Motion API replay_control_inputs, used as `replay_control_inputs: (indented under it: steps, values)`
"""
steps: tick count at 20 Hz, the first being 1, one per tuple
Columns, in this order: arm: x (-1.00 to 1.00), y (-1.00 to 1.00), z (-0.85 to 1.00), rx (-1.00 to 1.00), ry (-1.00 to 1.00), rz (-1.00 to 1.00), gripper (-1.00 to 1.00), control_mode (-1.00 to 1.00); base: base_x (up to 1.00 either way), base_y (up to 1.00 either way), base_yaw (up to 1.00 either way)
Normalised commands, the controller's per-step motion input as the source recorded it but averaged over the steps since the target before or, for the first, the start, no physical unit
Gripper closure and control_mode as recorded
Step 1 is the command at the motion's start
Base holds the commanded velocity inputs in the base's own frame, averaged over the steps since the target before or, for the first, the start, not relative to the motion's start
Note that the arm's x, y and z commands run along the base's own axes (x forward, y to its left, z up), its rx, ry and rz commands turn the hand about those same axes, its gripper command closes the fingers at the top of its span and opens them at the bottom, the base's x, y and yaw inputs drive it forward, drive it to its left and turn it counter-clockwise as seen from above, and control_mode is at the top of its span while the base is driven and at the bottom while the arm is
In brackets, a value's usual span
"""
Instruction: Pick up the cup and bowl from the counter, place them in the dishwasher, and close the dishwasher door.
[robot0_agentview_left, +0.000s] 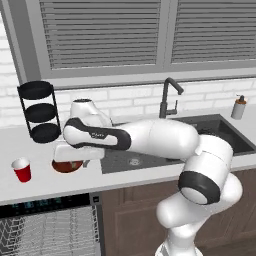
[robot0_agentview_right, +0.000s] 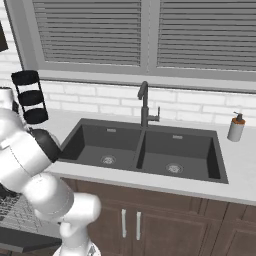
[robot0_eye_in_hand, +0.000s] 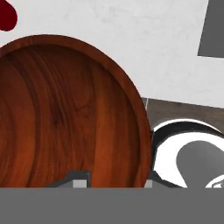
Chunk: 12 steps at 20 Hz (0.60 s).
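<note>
The reddish-brown bowl (robot0_agentview_left: 66, 166) sits on the pale counter (robot0_agentview_left: 50, 186), just left of the sink. My gripper (robot0_agentview_left: 75, 161) reaches down onto its right side. In the hand view the bowl (robot0_eye_in_hand: 65, 118) looms large, and my gripper (robot0_eye_in_hand: 114, 183) is open, one tip inside the bowl and the other just outside its right rim. The red cup (robot0_agentview_left: 21, 169) stands upright to the bowl's left, apart from it; a dark red bit of the cup (robot0_eye_in_hand: 6, 16) shows in the hand view's corner. Below the counter, the dishwasher (robot0_agentview_left: 45, 204) stands open with grey racks (robot0_agentview_left: 50, 232) showing, its door (robot0_agentview_right: 27, 240) folded down.
A black three-tier stand (robot0_agentview_left: 38, 111) stands at the back left of the counter. The dark double sink (robot0_agentview_right: 145, 150) with a black faucet (robot0_agentview_left: 169, 97) lies to the right, a soap dispenser (robot0_agentview_left: 239, 107) behind it. Brown cabinets (robot0_agentview_right: 130, 222) run under the sink.
</note>
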Motion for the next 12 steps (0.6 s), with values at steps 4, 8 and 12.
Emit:
replay_control_inputs:
  steps: [4,8,12]
  values:
    - [-0.54,0.35,-0.01,-0.43,0.0,0.21,1.0,-1.0,0.0,0.0,0.0]
    - [-0.62,0.1,-0.31,-0.08,-0.29,0.17,1.0,-1.0,0.0,0.0,0.0]
    - [-0.41,0.04,-0.25,0.0,-0.31,0.12,1.0,-1.0,0.0,0.0,0.0]
